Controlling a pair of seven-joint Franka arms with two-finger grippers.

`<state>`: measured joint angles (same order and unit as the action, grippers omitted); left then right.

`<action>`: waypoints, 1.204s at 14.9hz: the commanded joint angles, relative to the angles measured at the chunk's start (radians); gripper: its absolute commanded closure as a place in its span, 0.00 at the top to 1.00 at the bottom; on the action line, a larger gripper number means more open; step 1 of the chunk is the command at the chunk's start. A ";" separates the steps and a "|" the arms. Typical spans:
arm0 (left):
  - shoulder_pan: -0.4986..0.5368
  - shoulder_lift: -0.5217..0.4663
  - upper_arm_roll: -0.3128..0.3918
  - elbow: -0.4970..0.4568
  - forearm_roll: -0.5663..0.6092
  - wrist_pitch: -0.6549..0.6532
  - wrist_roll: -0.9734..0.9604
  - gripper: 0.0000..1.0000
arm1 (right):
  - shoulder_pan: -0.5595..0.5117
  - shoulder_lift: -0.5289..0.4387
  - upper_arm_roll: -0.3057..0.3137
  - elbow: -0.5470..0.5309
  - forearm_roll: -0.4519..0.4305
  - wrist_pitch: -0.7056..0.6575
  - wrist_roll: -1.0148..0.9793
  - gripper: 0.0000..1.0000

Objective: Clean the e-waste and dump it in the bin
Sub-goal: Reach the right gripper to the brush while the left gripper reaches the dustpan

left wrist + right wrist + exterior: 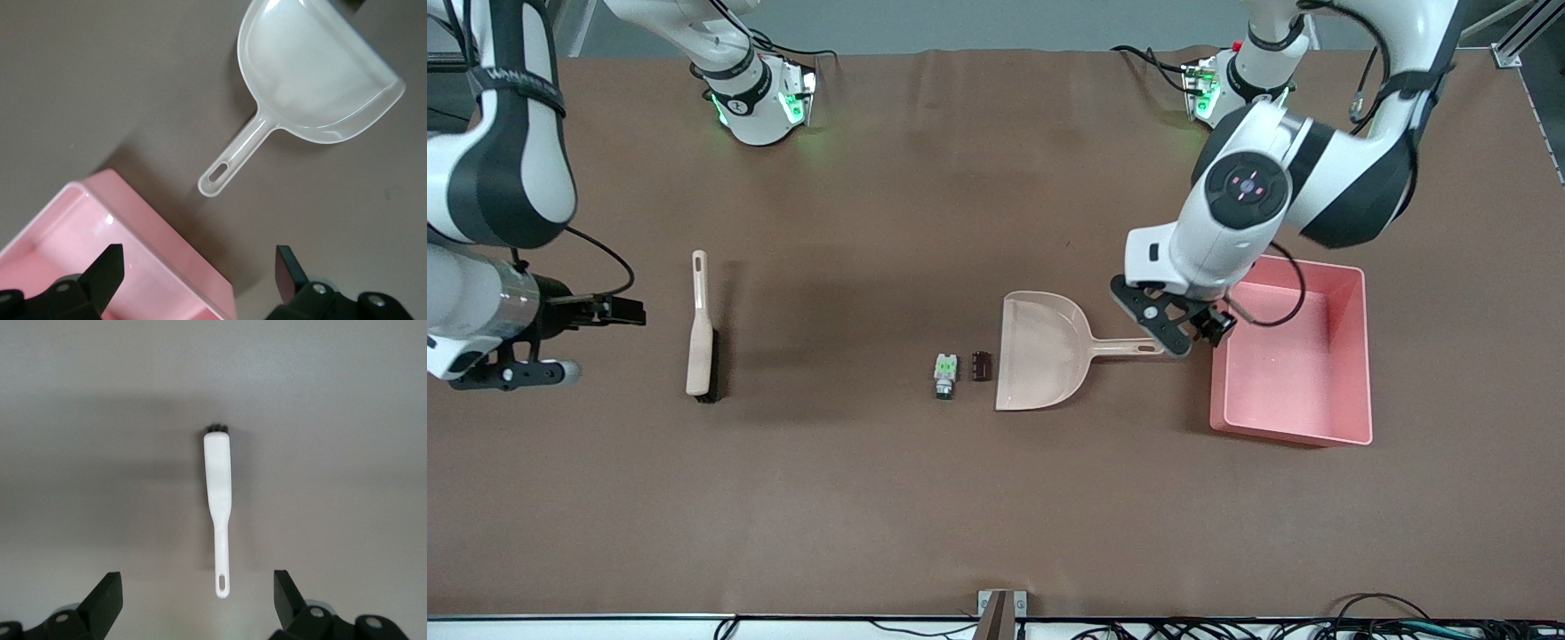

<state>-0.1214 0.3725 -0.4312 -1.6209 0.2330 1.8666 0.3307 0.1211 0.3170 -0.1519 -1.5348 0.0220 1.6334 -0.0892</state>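
Observation:
The e-waste lies mid-table: a white part with green marks (945,372) and a dark block (982,365) beside it, just off the open mouth of the beige dustpan (1040,351). The pink bin (1352,356) stands toward the left arm's end. My left gripper (1190,333) is open and empty, over the dustpan's handle end and the bin's near wall. Its wrist view shows the gripper (200,257), the bin (80,233) and the dustpan (313,73). My right gripper (560,342) is open and empty, beside the brush (701,333). It also shows in the right wrist view (195,580).
The beige brush (218,487) with dark bristles lies on the brown table toward the right arm's end, apart from the e-waste. Bare table lies between the brush and the e-waste. Cables run along the table's front edge.

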 commanded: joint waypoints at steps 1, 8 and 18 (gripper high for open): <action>-0.036 0.058 -0.004 0.010 0.096 0.025 0.042 1.00 | -0.012 -0.076 0.005 -0.225 -0.010 0.182 -0.015 1.00; -0.104 0.112 -0.003 -0.016 0.180 0.031 0.128 1.00 | -0.018 -0.139 0.005 -0.629 -0.010 0.657 -0.015 1.00; -0.096 0.207 -0.004 -0.016 0.296 0.151 0.272 0.99 | -0.021 -0.096 0.003 -0.837 -0.010 1.071 -0.015 1.00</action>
<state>-0.2254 0.5707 -0.4293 -1.6371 0.5064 1.9871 0.5680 0.1081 0.2332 -0.1546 -2.3161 0.0219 2.6481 -0.0939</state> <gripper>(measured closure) 0.009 0.000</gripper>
